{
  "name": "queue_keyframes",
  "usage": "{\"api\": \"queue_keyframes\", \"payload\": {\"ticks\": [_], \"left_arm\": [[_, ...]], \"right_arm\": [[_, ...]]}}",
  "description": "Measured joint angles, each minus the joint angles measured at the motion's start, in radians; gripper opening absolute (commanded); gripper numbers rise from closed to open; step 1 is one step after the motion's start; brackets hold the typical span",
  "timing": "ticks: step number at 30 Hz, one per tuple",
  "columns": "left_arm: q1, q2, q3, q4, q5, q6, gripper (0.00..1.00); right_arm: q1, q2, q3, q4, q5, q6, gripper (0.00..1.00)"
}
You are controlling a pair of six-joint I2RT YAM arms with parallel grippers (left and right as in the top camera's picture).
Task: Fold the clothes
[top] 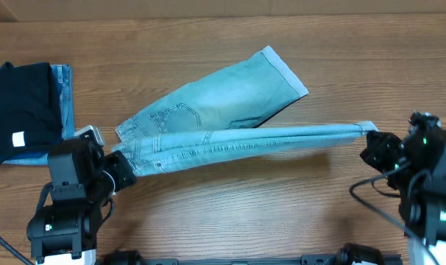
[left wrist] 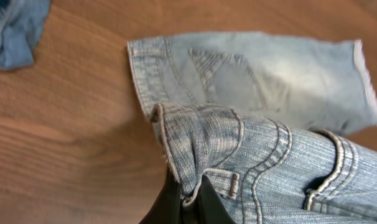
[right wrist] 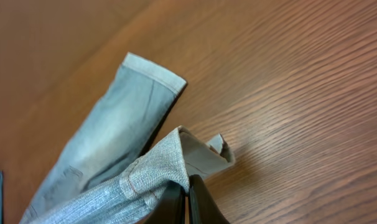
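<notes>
Wood-grain bench [top: 208, 213], seen from above; one pair of light-blue denim shorts [top: 230, 96] lies mid-bench, between the two arms; two legs countable: one lies flat, angled toward the far right, cuffed hem [top: 285, 70] at its end; the other is pulled into a long narrow band running left to right, strung between two grippers.

Left gripper [top: 122, 171] is pressed onto the waistband [left wrist: 201, 143] end of that band; wrist view shows both fingers closed on a denim fold next to a belt loop.

Right gripper [top: 372, 147] pinches the cuff at the opposite end; wrist view shows fingers [right wrist: 201, 199] nipped on the turned-up corner, which is lifted off the wood.

One back pocket [top: 180, 114] is visible on the flat leg; can't tell about a second.

Far-left edge: one folded black garment [top: 20, 103] with one white tag [top: 18, 138], lying on one darker denim piece [top: 63, 92]; both well apart from the shorts.
</notes>
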Motion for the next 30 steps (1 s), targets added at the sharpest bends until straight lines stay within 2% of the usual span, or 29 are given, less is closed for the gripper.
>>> {"api": "queue_keyframes", "payload": {"ticks": [5, 9, 12, 19, 30], "left_arm": [[0.0, 0.028, 0.001, 0.077, -0.05, -0.01, 0.04], [0.0, 0.145, 0.004, 0.121, -0.087, -0.013, 0.04], [0.0, 0.237, 0.004, 0.148, -0.093, -0.016, 0.04], [0.0, 0.266, 0.005, 0.251, -0.101, -0.021, 0.04], [0.0, 0.291, 0.005, 0.277, -0.167, -0.024, 0.04]], "right_arm": [[0.056, 0.218, 0.029, 0.018, -0.011, -0.053, 0.04], [0.116, 0.367, 0.041, 0.034, 0.013, -0.068, 0.04], [0.144, 0.447, 0.111, -0.022, 0.053, -0.073, 0.04], [0.154, 0.494, 0.288, -0.105, 0.063, -0.1, 0.04], [0.267, 0.678, 0.35, -0.055, 0.14, -0.148, 0.04]]}}
